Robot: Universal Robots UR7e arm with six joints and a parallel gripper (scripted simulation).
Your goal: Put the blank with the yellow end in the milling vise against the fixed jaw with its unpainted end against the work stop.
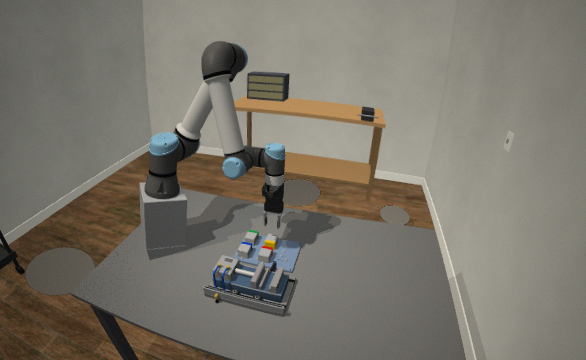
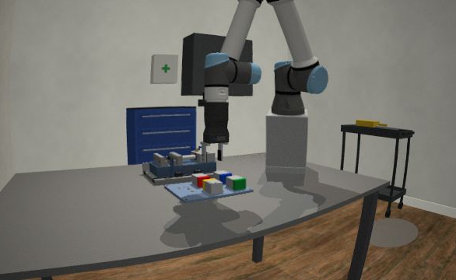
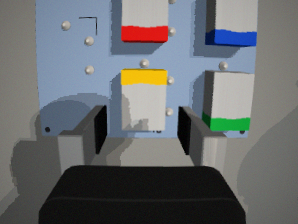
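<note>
The blank with the yellow end (image 1: 270, 244) (image 2: 213, 187) (image 3: 143, 102) lies on the blue plate (image 1: 293, 248) (image 2: 181, 194) (image 3: 60, 60). In the wrist view its yellow end points up the picture, away from the gripper body. My gripper (image 1: 272, 223) (image 2: 212, 159) (image 3: 142, 120) is open and empty above the plate. In the wrist view the fingers appear to either side of this blank's unpainted end, from higher up. The vise (image 1: 253, 286) (image 2: 183, 169) stands beside the plate; its fixed jaw (image 1: 276, 281) (image 2: 159, 159) is at the end without hoses. No blank shows between its jaws.
The red-ended blank (image 1: 265, 255) (image 2: 201, 181) (image 3: 145, 15), blue-ended blank (image 1: 244, 250) (image 2: 223, 177) (image 3: 232, 20) and green-ended blank (image 1: 251, 238) (image 2: 236, 183) (image 3: 228, 95) lie on the plate. Small pale pins (image 3: 89, 70) stand between them. Blue hoses are at the vise's other end.
</note>
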